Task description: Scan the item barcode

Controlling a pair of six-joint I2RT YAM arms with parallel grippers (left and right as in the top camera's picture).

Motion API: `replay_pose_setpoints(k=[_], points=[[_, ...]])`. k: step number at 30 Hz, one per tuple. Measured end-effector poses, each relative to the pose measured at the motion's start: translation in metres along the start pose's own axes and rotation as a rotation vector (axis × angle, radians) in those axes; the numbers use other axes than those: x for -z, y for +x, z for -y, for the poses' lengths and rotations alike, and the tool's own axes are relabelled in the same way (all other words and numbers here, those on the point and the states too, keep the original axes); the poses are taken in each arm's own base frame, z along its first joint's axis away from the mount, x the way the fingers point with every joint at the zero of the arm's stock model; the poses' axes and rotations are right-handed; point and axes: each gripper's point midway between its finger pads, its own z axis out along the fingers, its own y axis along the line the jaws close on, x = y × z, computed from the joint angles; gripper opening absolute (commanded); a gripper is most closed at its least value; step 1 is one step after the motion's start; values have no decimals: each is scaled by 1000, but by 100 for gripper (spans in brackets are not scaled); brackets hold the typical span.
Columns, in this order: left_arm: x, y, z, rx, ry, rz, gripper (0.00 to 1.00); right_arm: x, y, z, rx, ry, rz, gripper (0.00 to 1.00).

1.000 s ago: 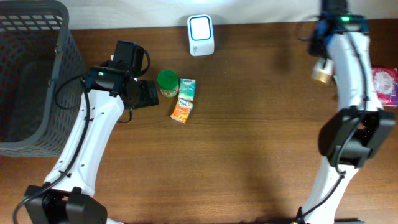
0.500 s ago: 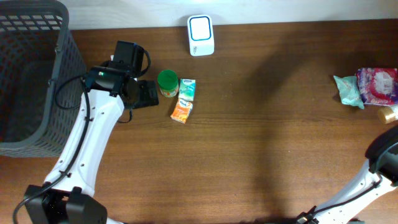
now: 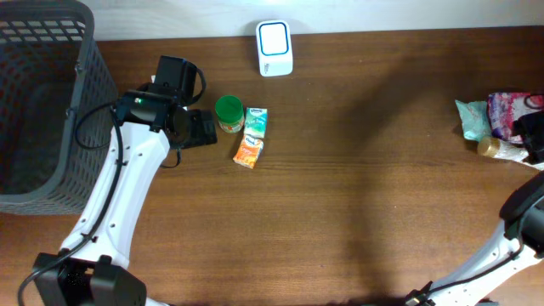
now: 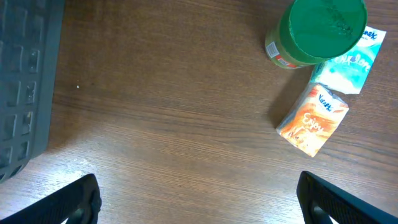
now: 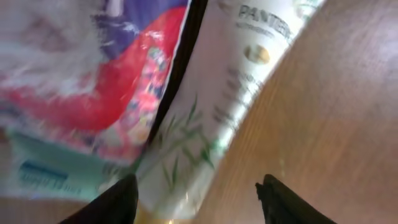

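Left gripper (image 4: pixel 199 208) was held fully spread near the green-lidded jar (image 4: pixel 317 31); right gripper (image 5: pixel 202 199) was seen parted, unclamped, about the shampoo bottle (image 5: pixel 230 99).

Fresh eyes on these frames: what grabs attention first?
The green-lidded jar with a teal packet and an orange packet beside it, mid-left, off the open left gripper. The white scanner sits top centre; a grey basket fills the left edge, and a jumble of packages lies far right.

Table (image 3: pixel 357 187) showed smooth brown wood grain, softly sheened; basket (image 3: pixel 51 102) was matt grey plastic mesh; bottle (image 5: pixel 242 81) gleamed, glossy white plastic; orange carton (image 4: pixel 311 121) looked like printed card.
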Motion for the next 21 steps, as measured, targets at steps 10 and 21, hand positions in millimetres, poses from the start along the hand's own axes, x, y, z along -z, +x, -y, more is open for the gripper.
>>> replay_pose_setpoints(k=[10, 21], points=[[0, 0, 0, 0, 0, 0, 99, 111, 203, -147, 745, -394, -151, 85], [0, 0, 0, 0, 0, 0, 99, 54, 468, -177, 1289, -342, -402, 99]])
